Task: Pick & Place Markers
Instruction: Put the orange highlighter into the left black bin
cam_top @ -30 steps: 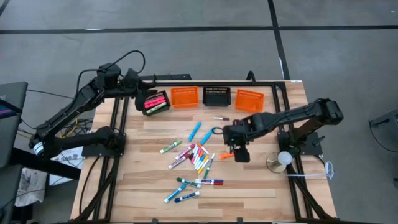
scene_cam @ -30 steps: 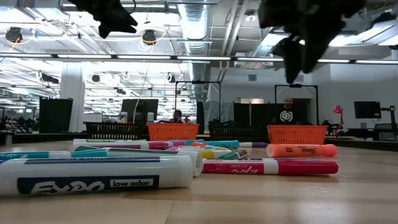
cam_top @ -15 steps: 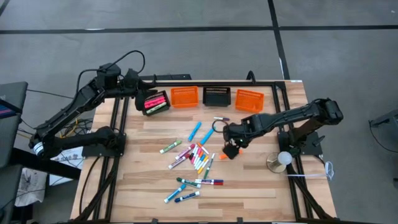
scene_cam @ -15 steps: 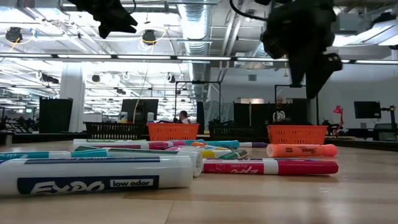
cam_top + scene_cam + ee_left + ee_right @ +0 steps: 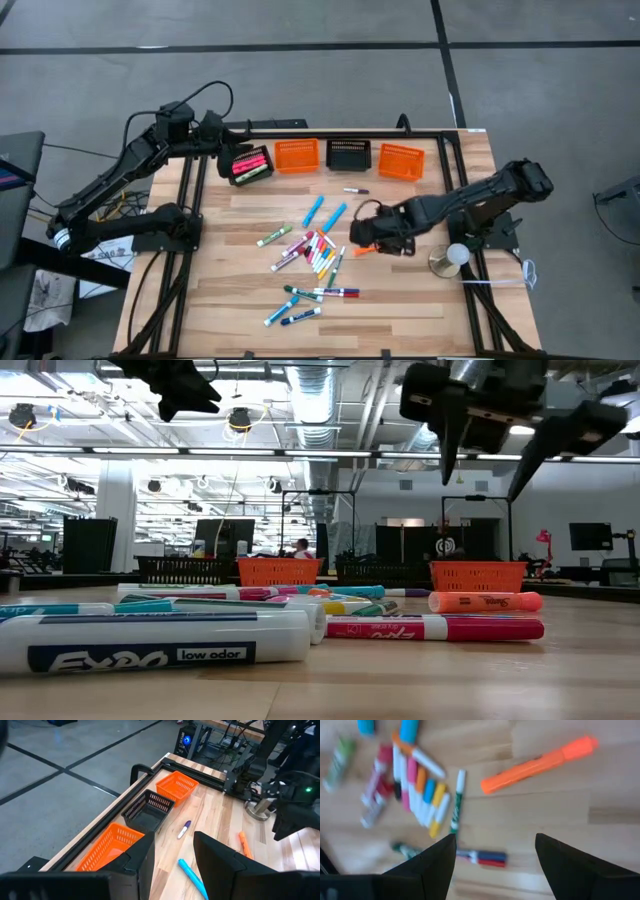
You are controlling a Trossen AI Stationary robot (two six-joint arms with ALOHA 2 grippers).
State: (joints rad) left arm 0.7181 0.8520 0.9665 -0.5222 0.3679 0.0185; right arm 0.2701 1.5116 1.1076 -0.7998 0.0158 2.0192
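1. Right gripper [image 5: 366,238]: since the earlier frames it has twisted round at the wrist, still pointing down at the table beside the marker pile. Its fingers [image 5: 447,435] are now spread wide and hold nothing. It hangs just above the orange marker [image 5: 362,250], not touching it.
2. Orange marker: lies flat on the table [image 5: 420,300], just beside the main pile on the side nearer the right arm, apart from the other markers. The right wrist view shows it [image 5: 536,763] bare between the spread fingers.
3. Main pile of markers [image 5: 315,250]: a loose cluster at mid-table, next to the orange marker, in pink, red, yellow, blue, green and white.
4. Front group of markers [image 5: 310,300]: several lie apart from the main pile, toward the table's front edge.
5. Purple marker [image 5: 356,190]: lies alone between the orange marker and the black basket [image 5: 348,155].
6. Left gripper [image 5: 232,140]: waits at the table's back corner, well apart from the orange marker, beside a tilted basket [image 5: 251,165] holding pink markers. Fingers [image 5: 215,860] partly spread, holding nothing.
7. Two orange baskets [image 5: 296,155] [image 5: 401,160]: flank the black basket.
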